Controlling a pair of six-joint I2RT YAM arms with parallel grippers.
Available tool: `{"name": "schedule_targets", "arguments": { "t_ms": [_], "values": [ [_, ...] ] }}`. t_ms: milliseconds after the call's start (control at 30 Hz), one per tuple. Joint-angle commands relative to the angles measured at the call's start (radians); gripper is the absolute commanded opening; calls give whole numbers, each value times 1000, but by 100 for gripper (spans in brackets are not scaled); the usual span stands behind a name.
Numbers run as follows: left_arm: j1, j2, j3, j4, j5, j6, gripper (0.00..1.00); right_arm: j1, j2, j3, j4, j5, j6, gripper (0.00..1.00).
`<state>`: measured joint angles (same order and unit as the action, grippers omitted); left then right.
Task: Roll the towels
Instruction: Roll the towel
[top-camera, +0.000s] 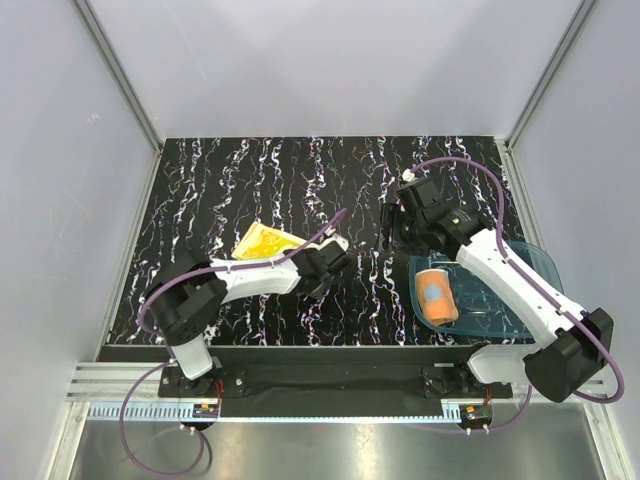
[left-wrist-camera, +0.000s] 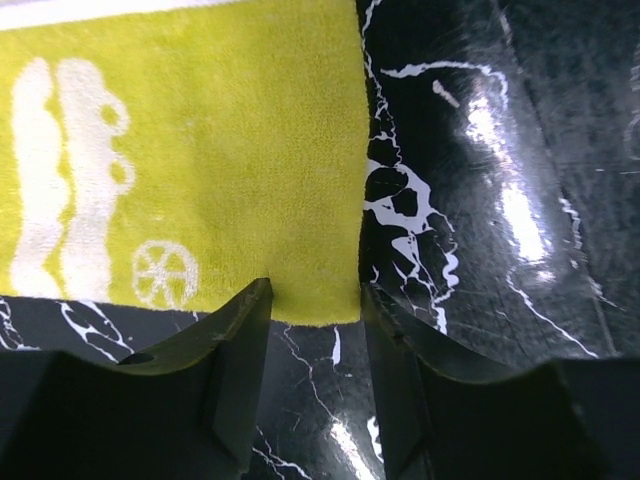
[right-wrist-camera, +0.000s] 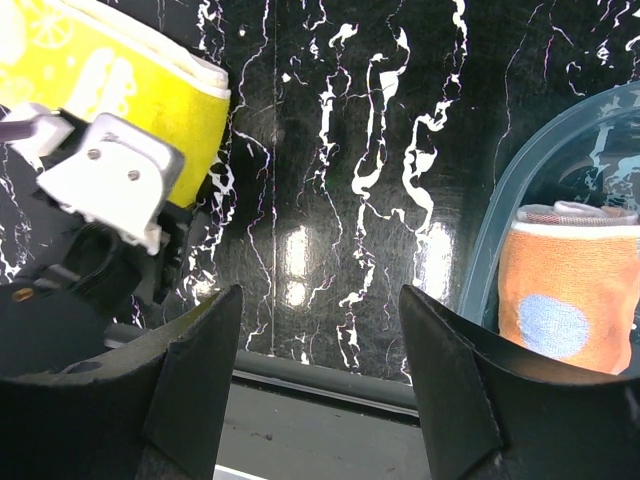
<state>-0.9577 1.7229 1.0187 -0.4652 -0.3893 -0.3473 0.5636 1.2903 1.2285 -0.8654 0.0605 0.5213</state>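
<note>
The yellow towel (top-camera: 262, 241) (left-wrist-camera: 220, 150) lies flat on the black marbled table, left of centre. My left gripper (top-camera: 312, 258) (left-wrist-camera: 315, 290) is open and low at the towel's right corner, and that corner's edge lies between the fingertips. The orange towel (top-camera: 437, 295) (right-wrist-camera: 565, 310), with blue dots, sits rolled up in the translucent blue tray (top-camera: 520, 290) (right-wrist-camera: 497, 240). My right gripper (top-camera: 388, 226) (right-wrist-camera: 320, 292) hangs open over bare table between the two towels, holding nothing. The right wrist view also shows the yellow towel (right-wrist-camera: 120, 80) under the left arm's wrist.
The tray stands at the table's front right, under the right arm's forearm. Purple cables loop over both arms. Grey walls close the table in on three sides, and a metal rail (top-camera: 330, 395) runs along the near edge.
</note>
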Motion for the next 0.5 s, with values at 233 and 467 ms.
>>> {"name": "schedule_targets", "arguments": {
  "t_ms": [233, 467],
  "values": [
    [2, 40, -37, 72, 0, -18, 20, -2, 17, 39, 16, -47, 16, 71],
    [72, -104, -186, 213, 81, -24, 4, -100, 150, 2, 167, -256, 77, 75]
  ]
}}
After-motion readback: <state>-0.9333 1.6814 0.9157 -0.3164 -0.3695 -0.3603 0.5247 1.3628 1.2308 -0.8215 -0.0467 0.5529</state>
